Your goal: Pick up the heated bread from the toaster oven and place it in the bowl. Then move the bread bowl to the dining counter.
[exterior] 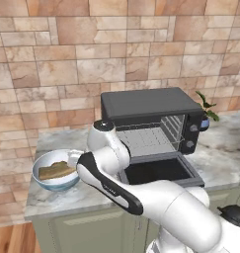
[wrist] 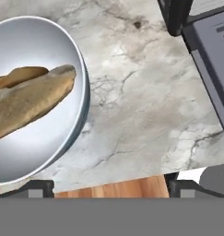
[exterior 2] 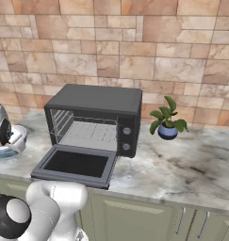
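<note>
Bowl (wrist: 62,147) low and to the left of the gripper (wrist: 111,186), rim just beside the left fingertip. Bread (wrist: 28,99) already lying inside, long axis slanting across the bowl. Toaster oven (wrist: 201,55) off to the right, door dropped. Fingers spread wide, holding nothing, touching nothing.

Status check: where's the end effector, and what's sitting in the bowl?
End effector open, above counter beside bowl. Bowl holds tan bread. Toaster oven door down, rack bare. Nothing in the way.
</note>
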Robot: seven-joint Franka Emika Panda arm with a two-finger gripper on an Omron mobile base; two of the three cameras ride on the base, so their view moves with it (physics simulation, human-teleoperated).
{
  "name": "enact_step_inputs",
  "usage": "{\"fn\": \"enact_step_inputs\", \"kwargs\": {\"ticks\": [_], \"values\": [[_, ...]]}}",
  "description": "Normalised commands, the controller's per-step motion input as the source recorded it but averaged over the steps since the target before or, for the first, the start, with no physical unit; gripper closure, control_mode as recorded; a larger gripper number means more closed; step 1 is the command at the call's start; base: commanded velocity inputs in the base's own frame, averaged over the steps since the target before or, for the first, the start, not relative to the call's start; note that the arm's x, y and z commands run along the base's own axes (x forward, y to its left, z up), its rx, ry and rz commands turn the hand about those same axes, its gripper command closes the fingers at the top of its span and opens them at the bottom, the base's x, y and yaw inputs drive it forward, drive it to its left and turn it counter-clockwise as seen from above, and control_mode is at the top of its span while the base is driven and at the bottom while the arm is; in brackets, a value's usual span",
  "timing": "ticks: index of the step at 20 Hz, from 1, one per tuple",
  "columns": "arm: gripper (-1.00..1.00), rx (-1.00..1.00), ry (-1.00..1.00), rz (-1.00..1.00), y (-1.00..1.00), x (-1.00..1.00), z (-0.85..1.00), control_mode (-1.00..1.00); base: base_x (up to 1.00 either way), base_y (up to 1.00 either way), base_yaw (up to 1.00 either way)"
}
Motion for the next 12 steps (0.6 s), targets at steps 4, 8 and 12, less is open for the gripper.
{"fn": "enact_step_inputs", "kwargs": {"ticks": [4,8,12], "values": [[-1.0,0.03,0.09,-0.05,0.26,0.24,-0.19,-1.0,0.0,0.0,0.0],[-1.0,0.02,0.13,-0.01,0.22,0.3,-0.2,-1.0,0.0,0.0,0.0],[-1.0,0.0,0.13,0.0,0.13,0.3,-0.26,-1.0,0.0,0.0,0.0]]}}
